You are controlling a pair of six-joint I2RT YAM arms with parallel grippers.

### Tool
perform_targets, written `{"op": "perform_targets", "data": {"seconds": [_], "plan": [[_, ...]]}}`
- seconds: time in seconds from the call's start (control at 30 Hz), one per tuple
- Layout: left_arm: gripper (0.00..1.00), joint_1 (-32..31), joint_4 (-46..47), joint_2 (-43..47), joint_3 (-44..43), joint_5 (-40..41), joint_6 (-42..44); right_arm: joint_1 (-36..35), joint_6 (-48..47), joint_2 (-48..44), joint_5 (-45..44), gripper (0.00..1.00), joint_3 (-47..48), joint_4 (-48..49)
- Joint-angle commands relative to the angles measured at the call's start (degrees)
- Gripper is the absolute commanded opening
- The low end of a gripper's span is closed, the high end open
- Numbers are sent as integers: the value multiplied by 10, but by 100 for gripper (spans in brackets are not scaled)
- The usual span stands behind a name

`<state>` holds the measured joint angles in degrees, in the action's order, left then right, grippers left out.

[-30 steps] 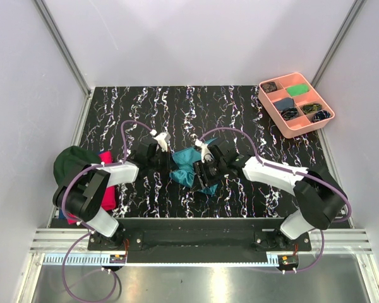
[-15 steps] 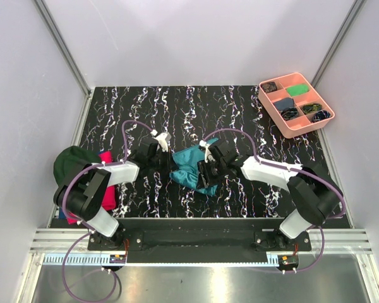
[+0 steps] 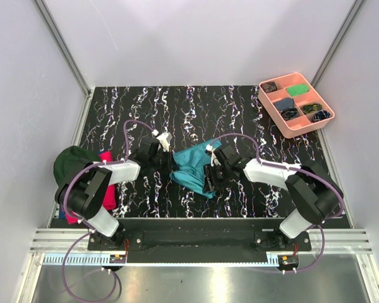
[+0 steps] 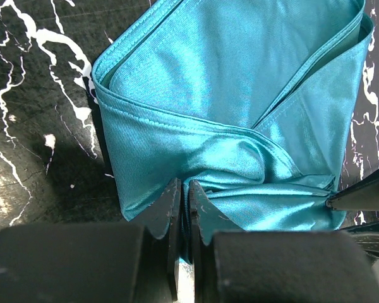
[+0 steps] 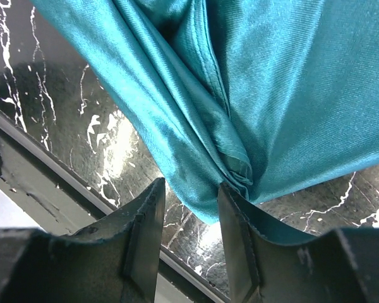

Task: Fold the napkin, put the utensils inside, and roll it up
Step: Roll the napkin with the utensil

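The teal napkin (image 3: 192,165) lies partly spread and creased on the black marbled table between the two arms. My left gripper (image 3: 171,165) is at its left edge. In the left wrist view the napkin (image 4: 240,95) fills the middle of the frame, and the left gripper (image 4: 184,192) is shut on a bunched fold of its hem. My right gripper (image 3: 208,182) is at the napkin's near right corner. In the right wrist view that corner of the napkin (image 5: 271,82) hangs between the tips of the right gripper (image 5: 191,192). The jaws stand apart and table shows through the gap. The utensils are out of view.
A pink compartment tray (image 3: 283,125) with small dark and green items sits at the back right. A dark green cap (image 3: 72,163) and a pink-red cloth (image 3: 107,192) lie at the left edge. The table's near metal rail (image 5: 25,164) runs close under the right gripper.
The right gripper has drawn its side of the napkin slightly to the right. The crumpled cloth is now spread wider. The left gripper has stayed shut in place.
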<state>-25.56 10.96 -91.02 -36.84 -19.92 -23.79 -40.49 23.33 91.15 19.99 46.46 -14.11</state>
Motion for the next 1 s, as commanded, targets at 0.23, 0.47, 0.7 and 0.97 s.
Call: {"op": "perform_targets", "data": {"seconds": [0.23, 0.47, 0.7, 0.97], "plan": [[0, -3, -64, -32, -44, 1, 7, -29, -79, -60, -63, 54, 93, -59], [0, -3, -94, -42, -60, -6, 2, -146, -185, -41, -253, 62, 137, -52], [0, -3, -108, -57, -75, -18, 1, -215, -269, 30, -345, 64, 124, 30], [0, -4, -128, -65, -87, -23, 3, -238, -314, 86, -384, 67, 124, 66]]}}
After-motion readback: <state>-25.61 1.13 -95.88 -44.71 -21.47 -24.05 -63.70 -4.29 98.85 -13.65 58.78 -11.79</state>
